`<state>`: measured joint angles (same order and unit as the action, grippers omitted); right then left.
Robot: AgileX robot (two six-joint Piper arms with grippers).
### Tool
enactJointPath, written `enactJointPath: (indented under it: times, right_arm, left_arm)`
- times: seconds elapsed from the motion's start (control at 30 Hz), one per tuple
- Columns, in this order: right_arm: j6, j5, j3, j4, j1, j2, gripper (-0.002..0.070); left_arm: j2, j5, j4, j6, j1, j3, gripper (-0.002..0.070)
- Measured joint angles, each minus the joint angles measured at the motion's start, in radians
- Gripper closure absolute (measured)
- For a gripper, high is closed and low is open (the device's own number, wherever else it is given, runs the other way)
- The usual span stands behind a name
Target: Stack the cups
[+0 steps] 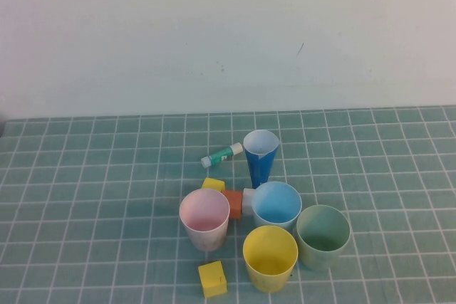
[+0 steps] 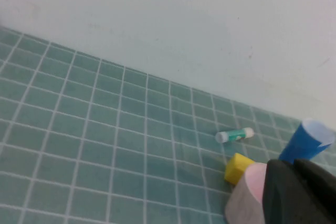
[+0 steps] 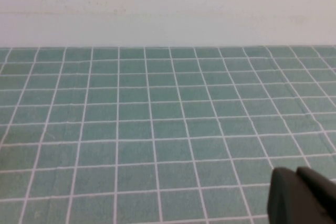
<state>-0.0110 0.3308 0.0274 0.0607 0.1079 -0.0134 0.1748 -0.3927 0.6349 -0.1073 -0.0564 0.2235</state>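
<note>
From the high camera, four wide, round, tapered plastic cups stand upright and unstacked on a green mat ruled in white squares (image 1: 85,197). The pink cup (image 1: 204,219) is on the left of the group, the light blue cup (image 1: 276,204) behind and to its right, the yellow cup (image 1: 270,258) nearest the robot, and the green cup (image 1: 323,236) on the right, close beside the yellow and blue ones. A narrow dark blue cone (image 1: 261,156) with a white inside rises just behind the blue cup. An orange cube (image 1: 233,203) and a white cube (image 1: 249,200) sit between the pink and blue cups, a yellow cube (image 1: 213,184) lies behind the pink one, and another yellow cube (image 1: 212,279) in front of it. A small green and white tube (image 1: 221,154) lies on its side beyond them. Neither arm shows here.

In the left wrist view, the left gripper (image 2: 296,192), smooth black, has its fingers pressed together and holds nothing; it hangs high above the table, well away from the pink cup (image 2: 244,198), blocking part of it.

In the right wrist view, the right gripper (image 3: 302,198) is likewise closed and empty, over bare mat, no cup in sight.
</note>
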Motion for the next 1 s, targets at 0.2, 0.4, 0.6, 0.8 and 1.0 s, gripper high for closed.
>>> enactJointPath:
  times: [0.2,0.4,0.6,0.8,1.0]
  right_arm:
    - [0.0,0.0,0.0,0.0,0.0,0.0,0.0679]
    - [0.0,0.0,0.0,0.0,0.0,0.0,0.0679]
    - [0.046,-0.002,0.0,-0.283,0.0,0.0,0.0679]
    - [0.071,0.0,0.0,-0.689,0.0,0.0,0.0679]
    - [0.045,-0.007,0.0,-0.772,0.0,0.0,0.0679]
  left_arm:
    - [0.203,-0.06,-0.201,-0.09,0.078,0.193,0.0678]
    - [0.451,-0.194,-0.335,-0.148,0.193,0.411,0.0678]
    - [0.742,-0.359,-0.423,-0.152,0.317,0.629,0.0678]
    - [1.048,-0.435,-0.55,-0.101,0.461,0.807,0.0678]
    - [1.315,-0.488,-0.635,-0.006,0.521,0.98,0.0663]
